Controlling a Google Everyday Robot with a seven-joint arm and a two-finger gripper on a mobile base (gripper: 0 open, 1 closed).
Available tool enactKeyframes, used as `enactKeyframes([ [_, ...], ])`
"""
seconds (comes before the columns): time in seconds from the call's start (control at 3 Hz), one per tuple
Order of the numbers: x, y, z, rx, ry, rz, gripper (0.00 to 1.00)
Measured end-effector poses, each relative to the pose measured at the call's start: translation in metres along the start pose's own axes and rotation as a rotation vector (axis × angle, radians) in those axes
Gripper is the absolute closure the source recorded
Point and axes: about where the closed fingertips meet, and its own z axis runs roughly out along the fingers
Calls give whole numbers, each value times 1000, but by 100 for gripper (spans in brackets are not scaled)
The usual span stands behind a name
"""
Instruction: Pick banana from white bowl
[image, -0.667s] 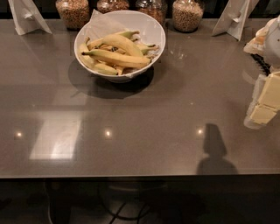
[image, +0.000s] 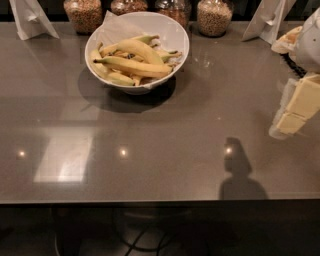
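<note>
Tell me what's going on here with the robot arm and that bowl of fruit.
The robot is meant to pick a banana out of the bowl, but it holds nothing yet. Its gripper hangs at the right edge of the view over the grey table, well apart from the white bowl, which sits toward the back left. The banana, the long slender one, lies across the top of the pile in the bowl, untouched. Glass jars stand behind the bowl.
</note>
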Motion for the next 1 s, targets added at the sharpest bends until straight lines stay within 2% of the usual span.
enactKeyframes([
  [0.67,-81,-45,17,106,-349,-92,0],
  [1.0,-127,-66,26,124,-467,-144,0],
])
